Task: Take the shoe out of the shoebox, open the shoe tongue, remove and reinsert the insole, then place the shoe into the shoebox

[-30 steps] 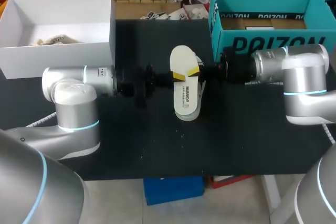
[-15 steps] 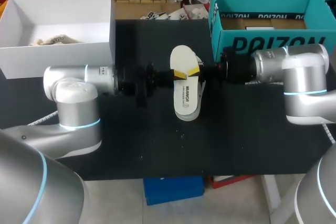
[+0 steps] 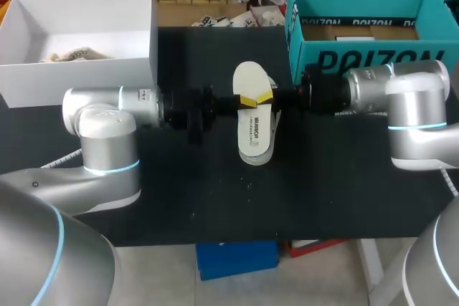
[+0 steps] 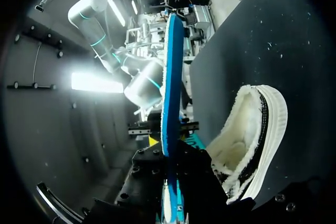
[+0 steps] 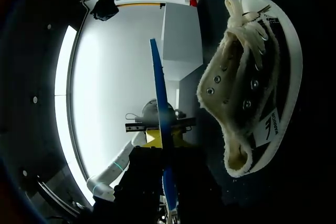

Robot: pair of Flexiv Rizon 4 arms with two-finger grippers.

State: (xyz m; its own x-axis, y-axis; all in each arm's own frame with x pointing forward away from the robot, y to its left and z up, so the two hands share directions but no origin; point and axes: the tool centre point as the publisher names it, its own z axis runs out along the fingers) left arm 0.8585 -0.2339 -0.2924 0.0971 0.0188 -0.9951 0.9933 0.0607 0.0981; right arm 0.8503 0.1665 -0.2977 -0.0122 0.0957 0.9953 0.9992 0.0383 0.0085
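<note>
insole hangs above shoe, left pincer and right pincer clenching opposite edges.

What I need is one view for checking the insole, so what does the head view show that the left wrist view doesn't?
Only the head view: the white box and the teal shoebox at the table's back corners, and the insole's pale top face. Only the left wrist view: the insole's blue edge running between its own fingers, and the shoe's fleecy lining. Both: the insole gripped by the left claw, with the right claw opposite, and the shoe lying on the black table.
</note>
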